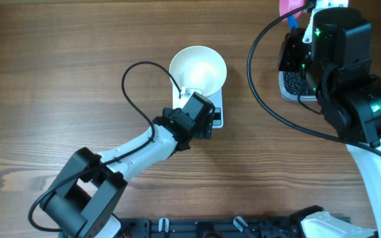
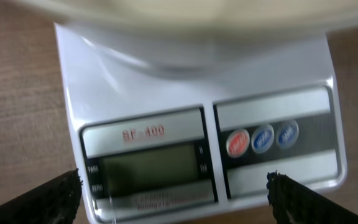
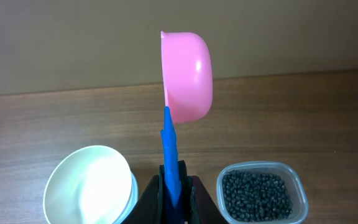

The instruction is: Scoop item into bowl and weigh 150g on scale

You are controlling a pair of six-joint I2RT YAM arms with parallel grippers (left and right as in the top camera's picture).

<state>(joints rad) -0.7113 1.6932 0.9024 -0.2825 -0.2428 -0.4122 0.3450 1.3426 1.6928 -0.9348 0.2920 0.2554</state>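
scale (image 2: 166, 87) label reads red "BF-400", bit blurry.
L pincer (image 2: 173, 190) wide open over scale; R pincer (image 3: 173, 193) clamped on pink scoop (image 3: 188, 74) by blue handle; bowl (image 1: 198, 68) sits on scale.

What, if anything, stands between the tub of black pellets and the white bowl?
Nothing on the table does. Overhead, only the right arm's black cable loops across the bare wood between tub and bowl. The open left fingers sit over the scale, beside the bowl, not over it.
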